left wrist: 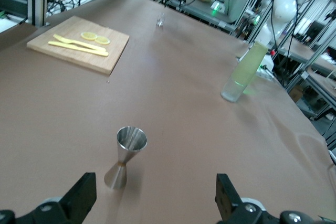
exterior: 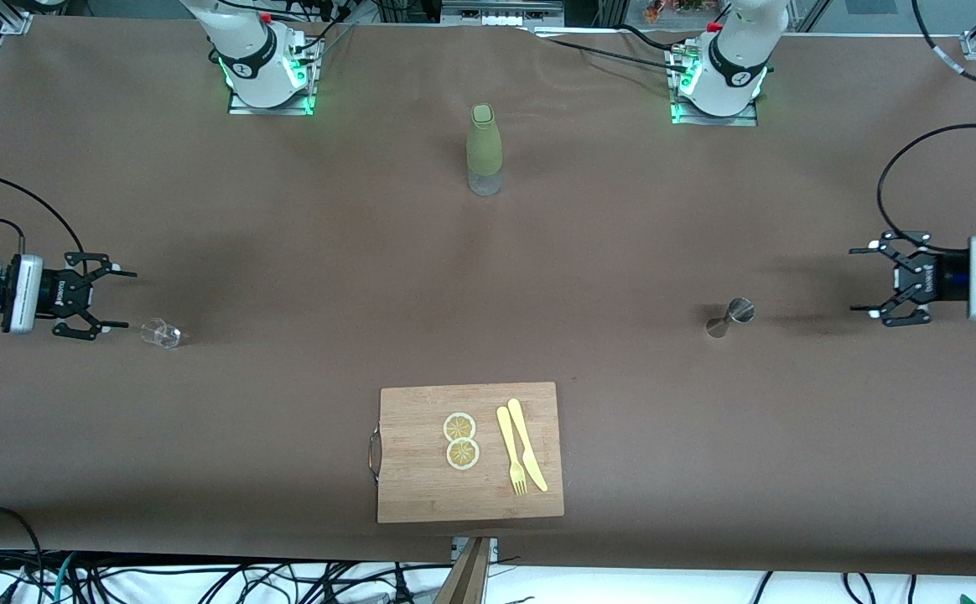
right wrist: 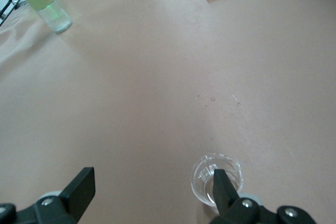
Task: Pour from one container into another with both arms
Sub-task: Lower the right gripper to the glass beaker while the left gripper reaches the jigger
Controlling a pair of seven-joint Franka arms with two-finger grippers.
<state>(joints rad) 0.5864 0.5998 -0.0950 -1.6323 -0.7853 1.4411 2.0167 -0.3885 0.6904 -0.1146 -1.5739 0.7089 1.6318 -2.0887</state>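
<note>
With both our grippers spread wide and empty, the right gripper (exterior: 94,299) has the glass (exterior: 161,334) off one fingertip and the left gripper (exterior: 878,283) faces the jigger (exterior: 731,316), so either finger could topple its light cup.
</note>
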